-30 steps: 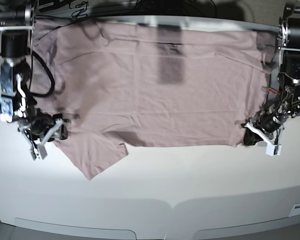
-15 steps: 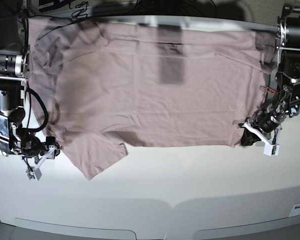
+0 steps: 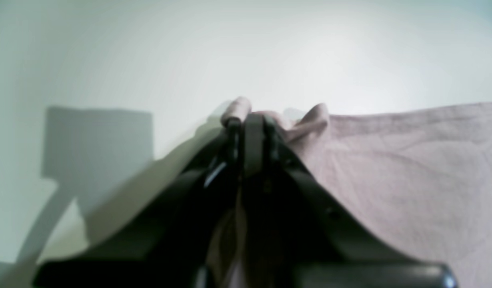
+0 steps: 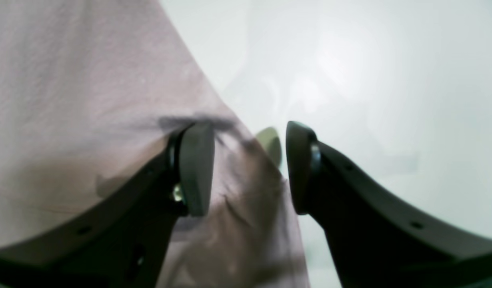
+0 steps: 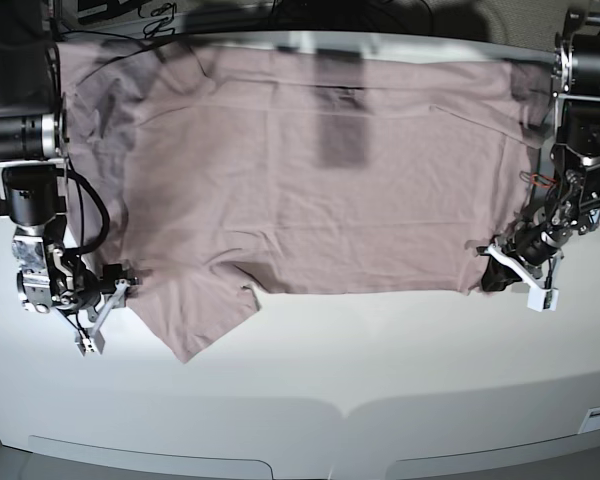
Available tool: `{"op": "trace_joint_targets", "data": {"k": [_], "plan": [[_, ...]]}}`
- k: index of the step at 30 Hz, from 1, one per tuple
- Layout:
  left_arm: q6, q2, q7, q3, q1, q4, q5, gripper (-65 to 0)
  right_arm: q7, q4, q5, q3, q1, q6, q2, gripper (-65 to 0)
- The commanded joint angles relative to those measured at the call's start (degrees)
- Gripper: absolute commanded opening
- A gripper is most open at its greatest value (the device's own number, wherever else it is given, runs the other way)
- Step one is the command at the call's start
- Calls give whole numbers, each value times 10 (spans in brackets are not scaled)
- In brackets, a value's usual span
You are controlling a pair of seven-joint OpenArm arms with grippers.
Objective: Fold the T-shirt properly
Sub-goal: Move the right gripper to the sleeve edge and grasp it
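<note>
The dusty-pink T-shirt (image 5: pixel 320 180) lies spread flat on the white table (image 5: pixel 380 350), one short sleeve (image 5: pixel 195 315) pointing to the front left. My left gripper (image 5: pixel 496 268) is at the shirt's right front corner, shut on a pinch of hem; in the left wrist view a small fold of fabric (image 3: pixel 238 108) sticks out past the left gripper (image 3: pixel 248 122). My right gripper (image 5: pixel 105 310) stands open at the sleeve's left edge. In the right wrist view the right gripper (image 4: pixel 248 168) straddles the T-shirt (image 4: pixel 90 100) edge, one finger (image 4: pixel 194 168) over cloth, the other over bare table.
Black cables (image 5: pixel 160 15) and the arms' bases (image 5: pixel 25 130) crowd the back corners. The table's front edge has a raised lip with a seam (image 5: pixel 345 410). The shirt's far edge reaches the back of the table.
My right gripper left the shirt near the sleeve's root, swung out to the front left, and has come back in to the sleeve's edge. The left gripper kept its hold, barely moving.
</note>
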Motion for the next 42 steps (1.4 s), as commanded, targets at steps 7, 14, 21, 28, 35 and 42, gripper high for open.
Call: {"op": "trace_joint_targets", "data": {"k": [7, 14, 21, 28, 35, 42], "plan": [[3, -2, 33, 2, 6, -2, 20, -650, -49, 2, -4, -9, 7, 8, -20, -554], [3, -2, 23, 2, 6, -2, 19, -650, -2, 2, -40, -8, 7, 1, -16, -650], [3, -2, 20, 2, 6, -2, 20, -650, 31, 3, -38, -8, 18, -15, -9, -599], [3, -2, 21, 2, 6, -2, 20, -650, -12, 3, 15, -8, 63, 0, 2, -313], [3, 3, 21, 2, 6, -2, 27, -650, -4, 2, 32, -8, 76, 7, 15, -313], [3, 17, 24, 2, 6, -2, 46, -650, 10, -6, 3, -8, 73, 7, 26, -314]]}}
